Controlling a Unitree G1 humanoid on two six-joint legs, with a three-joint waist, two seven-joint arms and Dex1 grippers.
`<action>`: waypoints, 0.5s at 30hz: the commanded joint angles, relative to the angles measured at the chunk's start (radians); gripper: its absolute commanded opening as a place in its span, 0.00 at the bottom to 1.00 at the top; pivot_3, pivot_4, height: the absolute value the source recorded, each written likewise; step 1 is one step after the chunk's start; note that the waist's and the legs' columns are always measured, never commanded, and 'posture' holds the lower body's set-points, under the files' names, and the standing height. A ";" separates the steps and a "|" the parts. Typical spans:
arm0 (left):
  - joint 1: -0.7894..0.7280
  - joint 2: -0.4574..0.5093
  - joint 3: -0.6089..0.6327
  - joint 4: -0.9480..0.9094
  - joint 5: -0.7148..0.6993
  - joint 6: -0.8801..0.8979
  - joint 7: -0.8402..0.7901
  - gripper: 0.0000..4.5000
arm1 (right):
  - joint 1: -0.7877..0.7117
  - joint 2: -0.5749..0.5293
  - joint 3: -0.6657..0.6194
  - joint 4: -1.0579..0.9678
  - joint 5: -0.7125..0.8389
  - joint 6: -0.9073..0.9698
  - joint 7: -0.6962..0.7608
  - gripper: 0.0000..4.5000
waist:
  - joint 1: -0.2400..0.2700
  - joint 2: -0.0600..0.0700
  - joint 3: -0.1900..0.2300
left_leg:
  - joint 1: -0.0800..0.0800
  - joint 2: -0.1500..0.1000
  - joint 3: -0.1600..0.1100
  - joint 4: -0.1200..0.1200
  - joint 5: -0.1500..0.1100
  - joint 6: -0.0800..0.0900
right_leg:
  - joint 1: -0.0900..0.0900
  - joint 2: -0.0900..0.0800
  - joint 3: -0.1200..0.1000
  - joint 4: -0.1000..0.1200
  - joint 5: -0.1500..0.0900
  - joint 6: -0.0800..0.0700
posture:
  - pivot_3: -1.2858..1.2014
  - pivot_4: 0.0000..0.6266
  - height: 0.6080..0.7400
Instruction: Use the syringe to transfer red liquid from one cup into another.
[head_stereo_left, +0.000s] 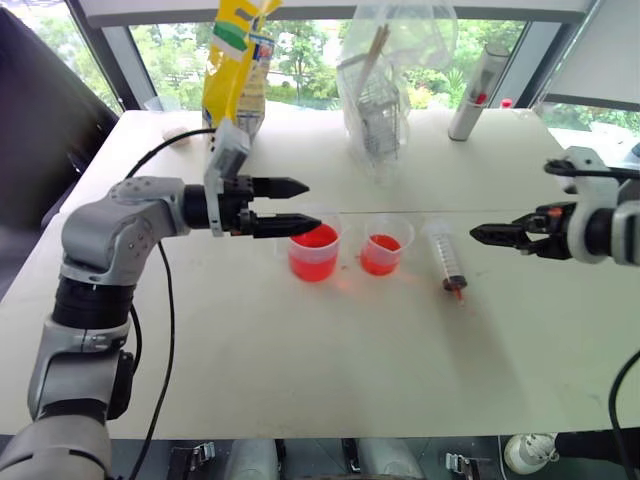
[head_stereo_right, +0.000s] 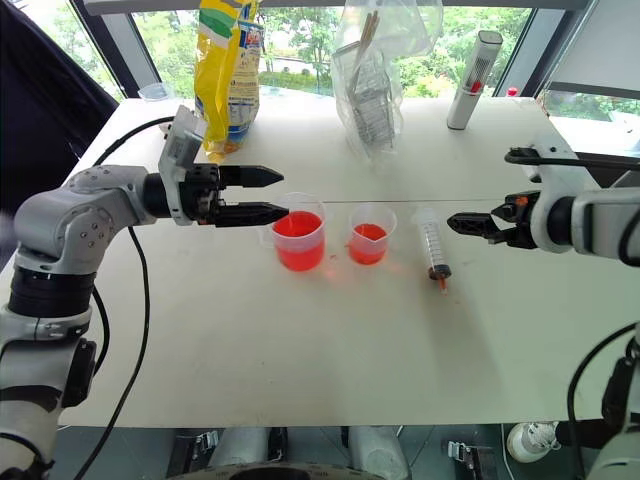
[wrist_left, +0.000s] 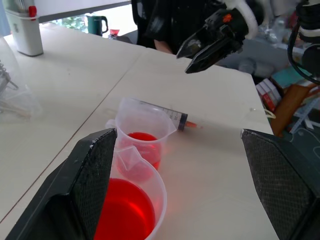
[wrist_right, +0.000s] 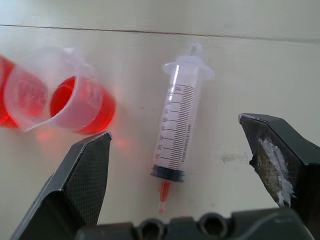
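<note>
The syringe (head_stereo_left: 447, 258) lies flat on the white table (head_stereo_left: 300, 370), its reddish tip (wrist_right: 162, 194) toward me, right of both cups. The larger cup (head_stereo_left: 313, 250) holds red liquid (head_stereo_left: 313, 238). The smaller cup (head_stereo_left: 384, 248) stands just right of it, also holding some red liquid. My left gripper (head_stereo_left: 308, 205) hovers open and level, pointing right, its fingertips well above the larger cup. My right gripper (head_stereo_left: 476, 233) hangs open to the right of the syringe and above the table. The right wrist view frames the syringe (wrist_right: 177, 127) between the fingers (wrist_right: 85, 175), untouched.
A yellow bag (head_stereo_left: 238, 60), a clear plastic bag of utensils (head_stereo_left: 385, 85) and a grey cylinder with a red mark (head_stereo_left: 476, 92) stand along the table's far edge. A black cable (head_stereo_left: 165, 300) hangs from my left arm across the table's left side.
</note>
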 joint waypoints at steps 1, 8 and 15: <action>-0.020 -0.004 0.002 -0.013 0.010 -0.027 -0.011 0.91 | -0.109 0.037 0.096 0.144 0.008 0.006 -0.049 0.99 | -0.003 0.000 0.000 | 0.000 0.000 0.000 0.000 0.000 0.000 | 0.000 0.000 0.000 0.000 0.000 0.000 | 0.52 0.24 0.99; 0.024 -0.001 0.036 -0.077 0.005 -0.008 0.023 0.91 | -0.296 0.137 0.353 0.409 -0.143 0.006 0.025 0.99 | 0.000 0.001 0.000 | -0.001 0.001 0.000 -0.001 0.000 0.001 | -0.003 0.002 0.004 0.000 0.000 0.000 | 0.52 0.24 0.99; 0.082 0.015 0.070 -0.145 -0.008 0.003 0.073 0.91 | -0.411 0.251 0.561 0.654 -0.367 -0.128 0.206 0.99 | -0.001 0.001 0.000 | -0.001 0.001 0.001 0.000 0.000 0.001 | -0.003 0.002 0.005 0.001 0.000 0.000 | 0.52 0.24 0.99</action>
